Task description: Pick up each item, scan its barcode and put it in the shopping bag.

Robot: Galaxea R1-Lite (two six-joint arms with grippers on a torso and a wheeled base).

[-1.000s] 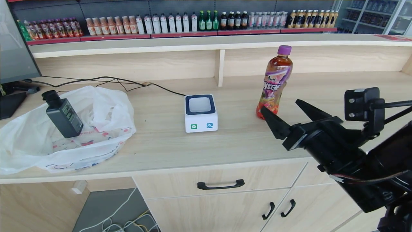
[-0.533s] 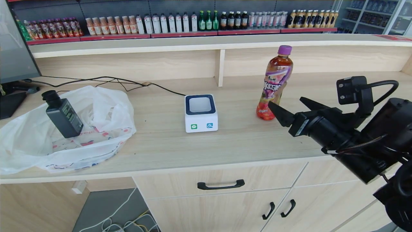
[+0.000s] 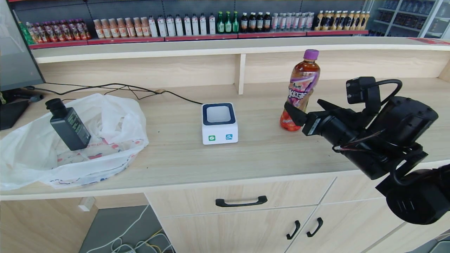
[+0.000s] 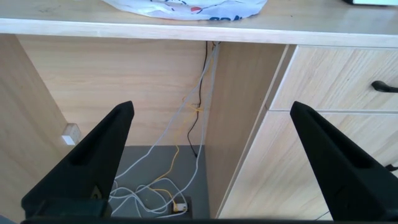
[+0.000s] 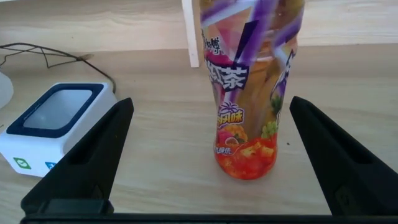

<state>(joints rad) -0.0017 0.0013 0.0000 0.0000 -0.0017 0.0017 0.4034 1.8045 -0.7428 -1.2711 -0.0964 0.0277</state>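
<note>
Right of centre, the right gripper (image 3: 302, 105), spread wide, faces a tall upright bottle (image 3: 303, 80). An off-centre finger nudge could topple it.

- The black, jointed right arm (image 3: 393, 140) comes in from the robot's right, its forearm angled up toward the wrist.
- The black right gripper (image 3: 303, 104) (image 5: 209, 102), with two tapered wedge fingers, points leftward and nearly level, jaws spread wide.
- The matching black left gripper (image 4: 211, 106) has its jaws spread wide too.
</note>
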